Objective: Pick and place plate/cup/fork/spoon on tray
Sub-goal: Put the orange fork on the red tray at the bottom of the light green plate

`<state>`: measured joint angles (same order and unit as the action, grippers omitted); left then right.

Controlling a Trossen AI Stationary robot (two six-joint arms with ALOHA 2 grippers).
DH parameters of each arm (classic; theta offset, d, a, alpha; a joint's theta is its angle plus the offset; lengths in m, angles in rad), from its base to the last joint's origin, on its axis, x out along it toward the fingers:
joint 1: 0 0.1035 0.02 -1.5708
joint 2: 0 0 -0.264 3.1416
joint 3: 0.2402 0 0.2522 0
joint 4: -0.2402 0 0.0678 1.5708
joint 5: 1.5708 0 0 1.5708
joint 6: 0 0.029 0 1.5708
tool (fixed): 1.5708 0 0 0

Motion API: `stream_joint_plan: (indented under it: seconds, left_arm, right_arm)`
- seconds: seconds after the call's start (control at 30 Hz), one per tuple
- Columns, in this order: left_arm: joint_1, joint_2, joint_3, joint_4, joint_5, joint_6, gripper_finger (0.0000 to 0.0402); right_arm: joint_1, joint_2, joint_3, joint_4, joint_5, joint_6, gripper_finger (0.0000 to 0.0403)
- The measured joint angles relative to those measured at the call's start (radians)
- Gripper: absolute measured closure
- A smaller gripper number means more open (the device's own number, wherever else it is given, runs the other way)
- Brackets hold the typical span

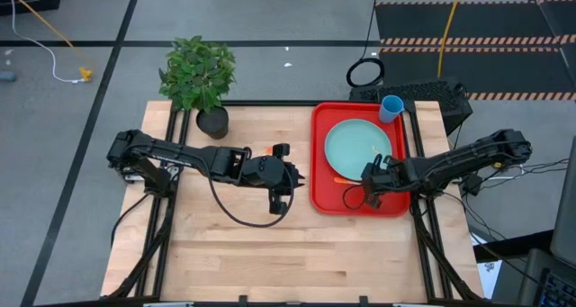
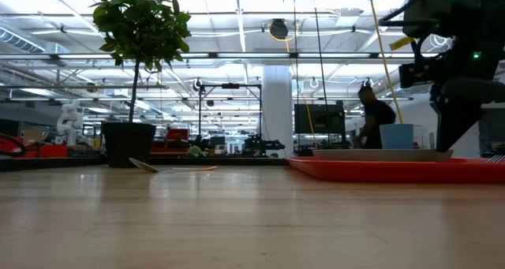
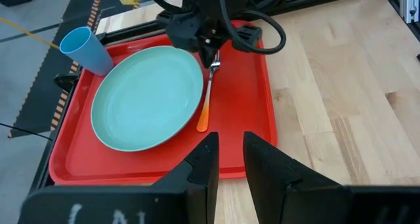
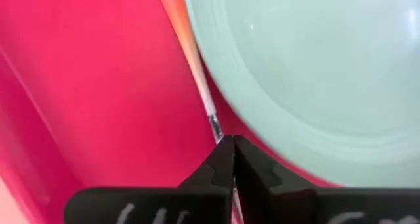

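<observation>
A: Start at the right gripper. What are the fingers doing?

B: They're pressed together on the thin metal neck of the fork, near the tines. The orange handle trails away along the floor of the tray, just beside the rim of the plate.

A: Is that a good place to hold it?

B: I think it's workable. The fork looks light and stiff, but the bare metal is narrow and slick, so it could pivot in the pinch. The handle is thicker and would probably sit steadier.

A: And the left gripper?

B: It hangs over the bare table just short of the tray. The fingers are a little apart with nothing between them.

A: Where's everything else?

B: The plate lies flat in the tray, and the cup stands upright at a far corner. The spoon lies on the wood near the potted plant, so I'd say it's the piece left to do.

A: Is anything hard to read?

B: From above, the left arm covers most of the spoon. I can't tell whether the fork's tines are lifted off the tray or resting on it.
</observation>
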<state>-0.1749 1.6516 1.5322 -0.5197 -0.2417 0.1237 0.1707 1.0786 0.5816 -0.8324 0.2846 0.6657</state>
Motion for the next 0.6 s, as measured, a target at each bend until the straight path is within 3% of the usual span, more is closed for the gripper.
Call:
stream_joint_plan:
  seconds: [0.27, 0.43, 0.6]
  left_arm:
    - [0.000, 0.000, 0.000, 0.001, 0.000, -0.001, 0.0328]
    - [0.000, 0.000, 0.000, 0.001, 0.000, -0.001, 0.0328]
    - [0.000, 0.000, 0.000, 0.001, 0.000, 0.001, 0.0328]
  right_arm:
    - [0.000, 0.009, -0.003, 0.050, 0.002, -0.119, 0.0403]
    - [0.000, 0.008, -0.060, 0.187, -0.001, -0.242, 0.0403]
    - [0.000, 0.008, -0.100, 0.214, -0.001, -0.270, 0.0403]
